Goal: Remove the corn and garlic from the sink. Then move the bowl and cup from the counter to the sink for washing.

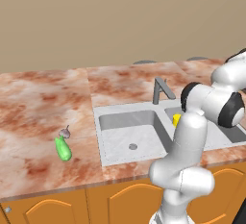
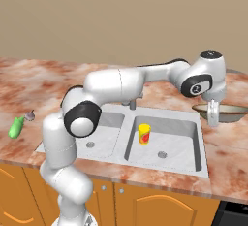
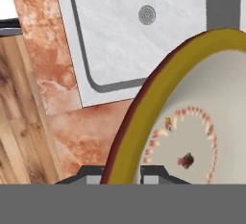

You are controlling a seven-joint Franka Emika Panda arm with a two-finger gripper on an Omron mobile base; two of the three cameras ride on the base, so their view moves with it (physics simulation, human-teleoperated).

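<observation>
The bowl (image 2: 233,109) is held up above the counter just right of the sink (image 2: 201,145), and my gripper (image 2: 213,118) hangs straight down over its near rim. In the hand view the bowl (image 3: 202,112) has an olive rim and a pale beige inside with a small pattern. My gripper (image 3: 122,172) is shut on that rim, one finger on each side. The yellow cup (image 2: 144,133) stands upright in the sink's right basin and is half hidden behind my arm in the left base view (image 1: 176,119). The green corn (image 1: 63,149) and the small garlic (image 1: 65,132) lie close together on the counter left of the sink (image 1: 103,141).
An angular grey tap (image 1: 161,91) stands behind the divider between the basins. Orange cabinet doors (image 2: 160,205) run below the counter's front edge. The wooden floor (image 3: 19,122) shows past the counter edge in the hand view. The counter reaches back to a beige wall.
</observation>
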